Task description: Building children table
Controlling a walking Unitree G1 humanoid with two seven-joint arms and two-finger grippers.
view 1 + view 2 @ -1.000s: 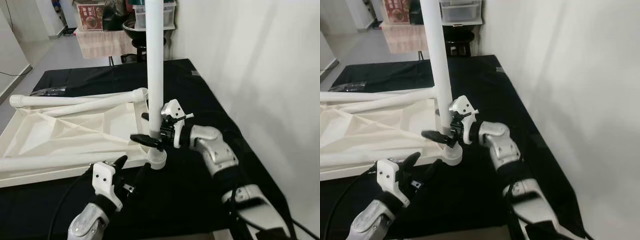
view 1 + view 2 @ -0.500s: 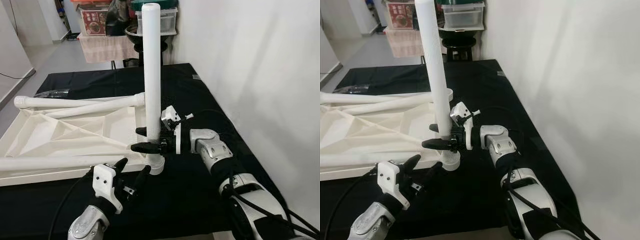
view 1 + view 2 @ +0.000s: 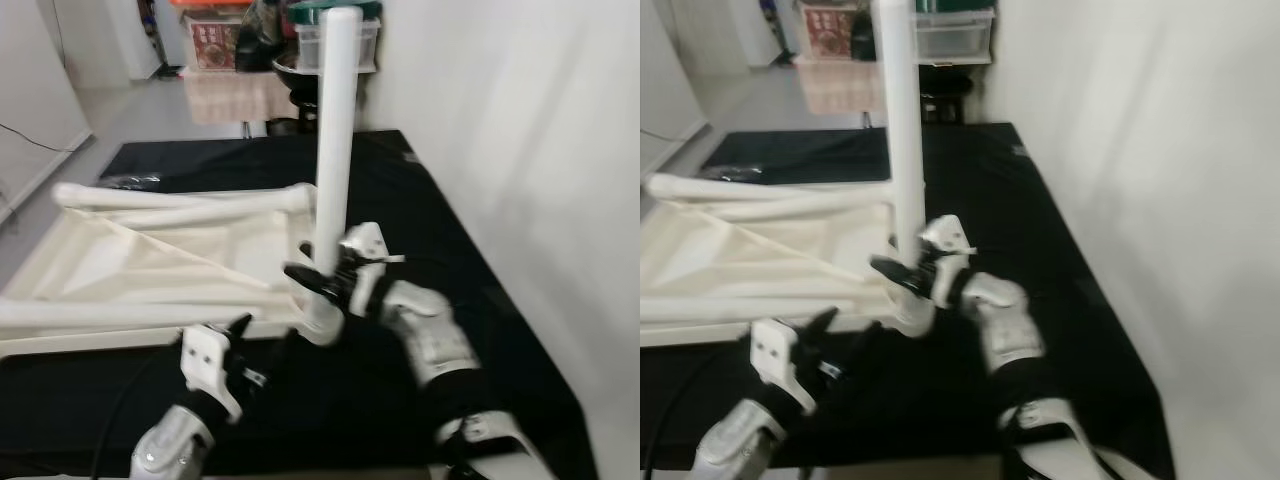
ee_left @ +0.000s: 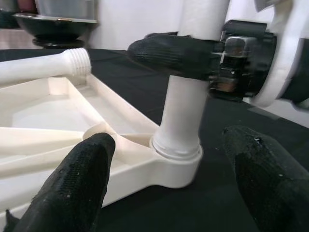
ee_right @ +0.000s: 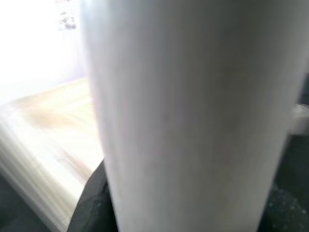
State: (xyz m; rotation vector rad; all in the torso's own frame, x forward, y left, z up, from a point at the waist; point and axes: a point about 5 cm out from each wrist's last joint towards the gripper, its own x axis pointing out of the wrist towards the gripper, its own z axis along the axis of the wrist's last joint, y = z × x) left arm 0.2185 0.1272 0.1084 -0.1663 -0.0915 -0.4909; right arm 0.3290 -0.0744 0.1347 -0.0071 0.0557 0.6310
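The white tabletop (image 3: 150,265) lies upside down on a black cloth. One white leg (image 3: 333,150) stands upright in its near right corner socket (image 4: 176,162). My right gripper (image 3: 320,278) is shut on this leg just above the socket; in the right wrist view the leg (image 5: 183,116) sits very close. My left gripper (image 3: 262,335) hovers low in front of the same corner, open, with its fingers (image 4: 72,188) on either side of the socket and not touching it. Two more legs (image 3: 190,198) lie along the tabletop's far edge, and another leg (image 3: 120,313) lies along the near edge.
A white wall (image 3: 530,150) runs close along the right of the black-covered surface (image 3: 400,190). Behind it stand a draped shelf with boxes (image 3: 225,45) and a clear bin (image 3: 335,40). Grey floor (image 3: 130,115) opens at the far left.
The whole picture has shifted and blurred, so the camera moved. My right gripper keeps its hold low on the upright leg. My left gripper stays open by the corner.
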